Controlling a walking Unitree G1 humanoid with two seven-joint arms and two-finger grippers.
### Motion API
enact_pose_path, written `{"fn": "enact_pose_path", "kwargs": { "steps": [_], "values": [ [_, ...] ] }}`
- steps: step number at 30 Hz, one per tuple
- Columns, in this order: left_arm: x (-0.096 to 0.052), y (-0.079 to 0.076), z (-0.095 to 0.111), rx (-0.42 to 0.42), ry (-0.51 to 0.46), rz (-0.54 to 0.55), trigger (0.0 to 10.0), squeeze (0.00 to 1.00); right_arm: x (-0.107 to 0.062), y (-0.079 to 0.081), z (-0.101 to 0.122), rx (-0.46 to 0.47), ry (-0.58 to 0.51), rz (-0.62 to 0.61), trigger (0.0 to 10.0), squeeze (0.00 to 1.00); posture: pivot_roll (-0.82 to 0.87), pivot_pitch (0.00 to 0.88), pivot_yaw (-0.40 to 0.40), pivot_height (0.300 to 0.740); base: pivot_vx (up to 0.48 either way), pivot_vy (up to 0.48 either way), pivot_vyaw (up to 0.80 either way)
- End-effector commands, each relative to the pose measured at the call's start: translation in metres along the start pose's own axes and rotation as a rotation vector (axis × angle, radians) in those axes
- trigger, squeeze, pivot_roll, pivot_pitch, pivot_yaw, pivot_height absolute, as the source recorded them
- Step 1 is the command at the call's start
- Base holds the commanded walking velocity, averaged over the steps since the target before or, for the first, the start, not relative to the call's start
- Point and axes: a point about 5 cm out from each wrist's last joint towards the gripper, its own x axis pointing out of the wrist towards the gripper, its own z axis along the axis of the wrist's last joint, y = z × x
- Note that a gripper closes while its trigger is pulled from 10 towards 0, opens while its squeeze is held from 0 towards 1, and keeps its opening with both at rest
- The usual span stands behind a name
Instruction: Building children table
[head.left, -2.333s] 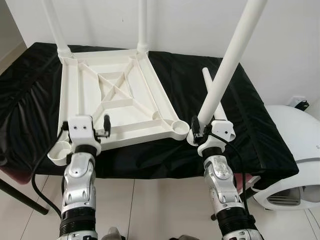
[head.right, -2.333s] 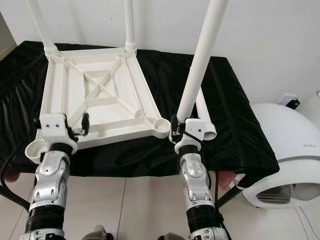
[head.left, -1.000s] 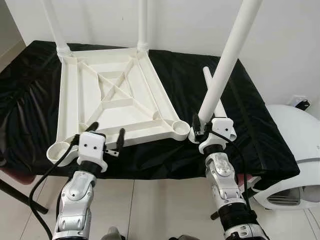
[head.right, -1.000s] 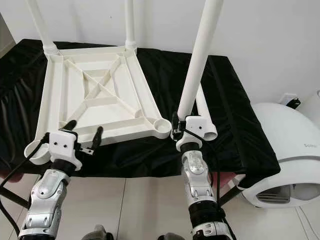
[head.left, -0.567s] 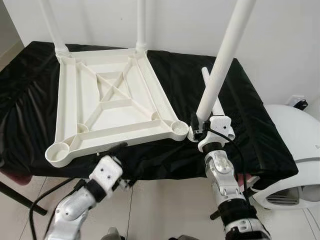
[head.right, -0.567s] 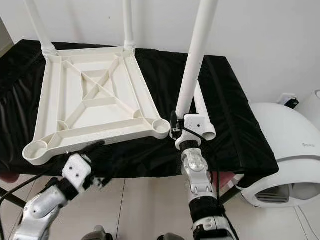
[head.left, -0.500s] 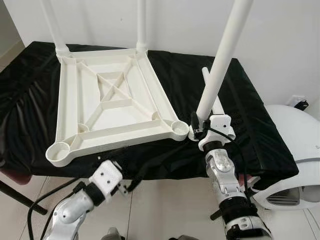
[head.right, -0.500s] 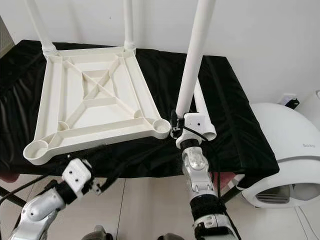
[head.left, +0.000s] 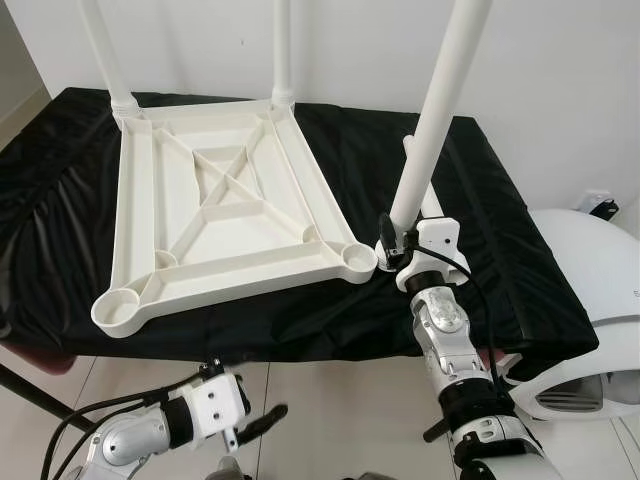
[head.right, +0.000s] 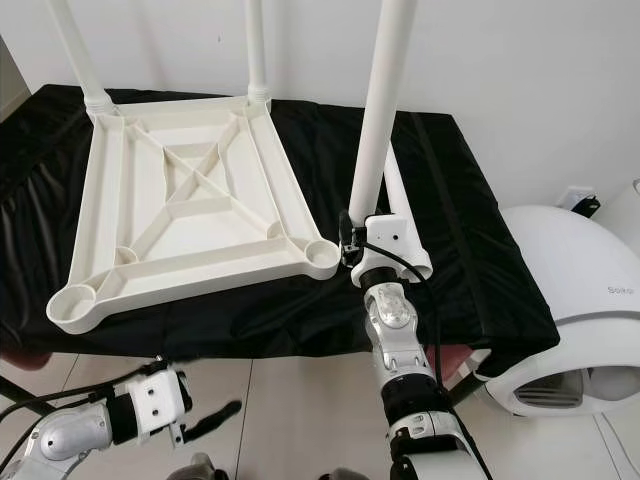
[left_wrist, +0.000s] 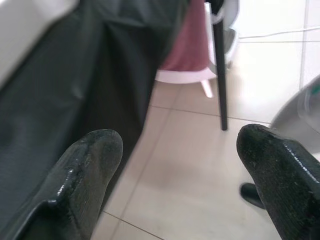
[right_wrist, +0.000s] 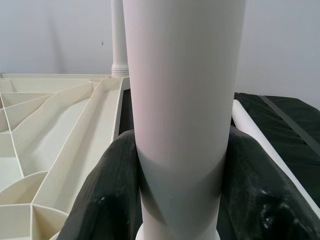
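Observation:
The white tabletop (head.left: 215, 215) lies upside down on the black-covered table (head.left: 500, 240). Two white legs stand in its far corners (head.left: 283, 60). The near-right socket (head.left: 356, 256) and near-left socket (head.left: 117, 305) hold nothing. My right gripper (head.left: 392, 238) is shut on a third white leg (head.left: 435, 110) and holds it nearly upright, just right of the near-right socket. In the right wrist view the black fingers (right_wrist: 107, 185) clamp the leg (right_wrist: 182, 100). A loose leg (right_wrist: 250, 130) lies on the cloth behind it. My left gripper (left_wrist: 185, 170) hangs open in front of the table edge, over the floor.
A white rounded appliance (head.left: 590, 300) stands on the floor at the right. A dark red seat (head.left: 35, 355) with a black leg (left_wrist: 219, 75) sits under the table's left end. Pale floor tiles (head.left: 330, 410) lie in front, and a white wall rises behind the table.
My left gripper drew back from the tabletop's near edge and sank to the table's height, staying open. The held leg swung from a rightward tilt to almost vertical.

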Motion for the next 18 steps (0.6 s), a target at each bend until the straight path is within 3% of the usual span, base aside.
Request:
{"fn": "enact_pose_path", "kwargs": {
  "steps": [1,11,13,15,16,18],
  "values": [
    [0.001,-0.004,-0.002,0.019,0.009,-0.042,10.0,0.0,0.003,-0.002,0.003,-0.007,-0.023,-0.006,10.0,0.0,0.08,0.0,-0.012,0.74,0.0,0.0,0.0],
    [0.003,-0.02,-0.025,0.077,0.091,-0.192,10.0,0.0,0.004,-0.006,0.004,-0.012,-0.033,-0.024,10.0,0.0,0.06,0.0,-0.004,0.74,0.0,0.0,0.0],
    [0.005,-0.021,-0.033,0.051,0.125,-0.191,10.0,0.0,0.004,-0.006,0.004,-0.011,-0.033,-0.026,10.0,0.0,0.06,0.0,0.002,0.74,0.0,0.0,0.0],
    [0.011,-0.023,-0.056,-0.038,0.233,-0.148,10.0,0.0,0.004,-0.005,0.004,-0.008,-0.036,-0.03,10.0,0.0,0.06,0.0,0.008,0.74,0.0,0.0,0.0],
    [0.011,-0.023,-0.056,-0.038,0.233,-0.148,10.0,0.0,0.004,-0.005,0.004,-0.008,-0.036,-0.03,10.0,0.0,0.06,0.0,0.008,0.74,0.0,0.0,0.0],
    [0.016,-0.028,-0.077,-0.127,0.358,-0.095,10.0,0.0,0.003,-0.004,0.003,-0.004,-0.038,-0.034,10.0,0.0,0.05,0.0,0.011,0.74,0.0,0.0,0.0]
  ]
}}
